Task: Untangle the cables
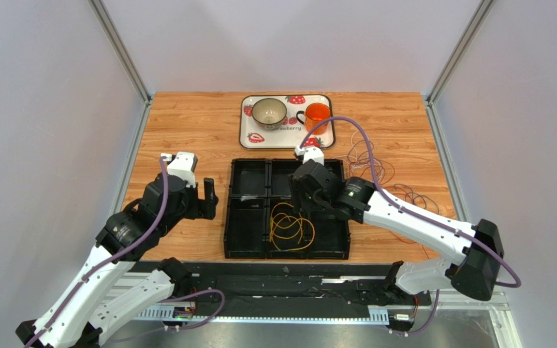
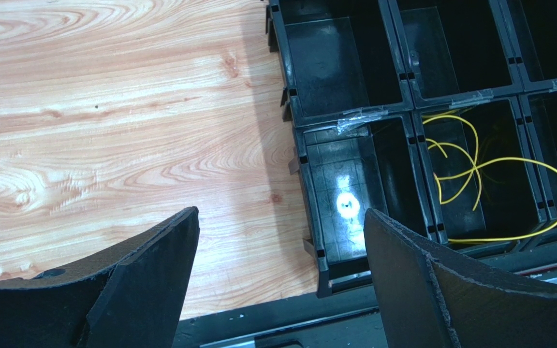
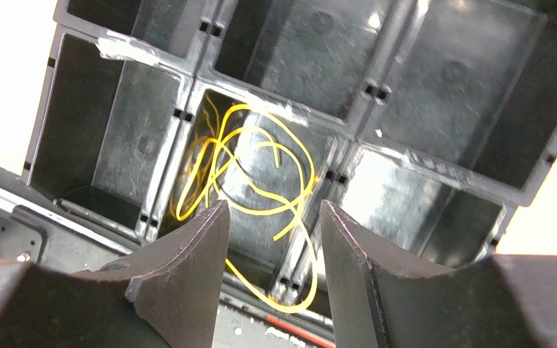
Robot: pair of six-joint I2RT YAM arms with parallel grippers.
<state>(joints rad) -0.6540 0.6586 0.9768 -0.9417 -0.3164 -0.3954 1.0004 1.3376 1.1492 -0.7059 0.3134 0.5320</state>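
Two pincers hung over the scene, neither holding anything. On the right, the right pincer [image 3: 274, 210] stood partly open above the black compartment tray [image 1: 228, 217], its jaws apart with nothing between them. Directly beneath it, the yellow cable [image 2: 475, 169] lay in loose, crossing loops in the tray's near middle compartment, with one loop spilling over the divider into the near right compartment. The other compartments in view held nothing that could be made out.

Just left of the tray, the left pincer [image 2: 281, 217] was spread wide over the bare wooden worktop [image 1: 187, 123], close to the tray's left wall but apart from it.

More thin cables [image 1: 376, 168] lay in a loose tangle on the worktop to the right of the tray, near the right arm; their colours were too faint to tell. At the far edge sat a strawberry-patterned tray [image 1: 247, 129] carrying a bowl [image 1: 269, 112] and an orange cup [image 1: 318, 113].
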